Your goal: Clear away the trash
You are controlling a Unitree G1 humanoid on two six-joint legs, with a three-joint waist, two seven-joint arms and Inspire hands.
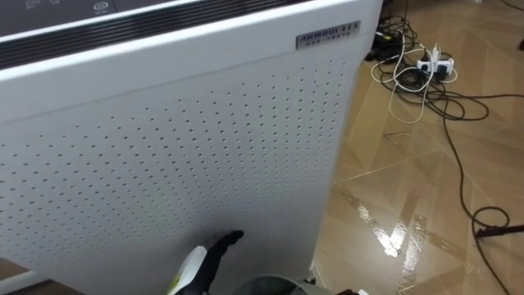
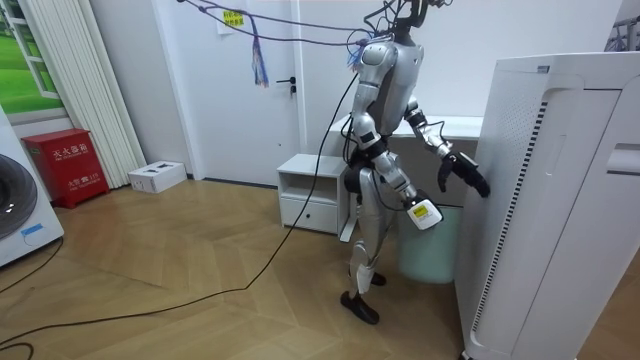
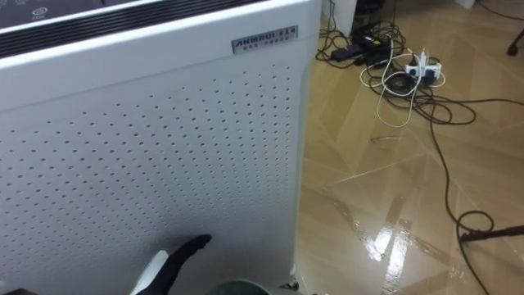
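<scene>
I stand facing the side of a tall white appliance (image 1: 180, 139), with a grey-green bin (image 2: 432, 245) between my legs and it. The bin's rim (image 1: 274, 287) shows at the bottom edge of the eye views. My left hand (image 1: 214, 256) is raised in front of the perforated panel, just left of and above the bin, its dark fingers stretched straight toward the panel with nothing in them. In the room view this left hand (image 2: 468, 176) is close to the appliance's side. My right hand (image 2: 424, 213) hangs lower, right over the bin, its white back facing the camera.
To the right of the appliance, a tangle of cables and a white power strip (image 1: 426, 70) lie on the glossy wooden floor. Behind me are a low white cabinet (image 2: 310, 195), a white box (image 2: 157, 176) and a red box (image 2: 65, 165).
</scene>
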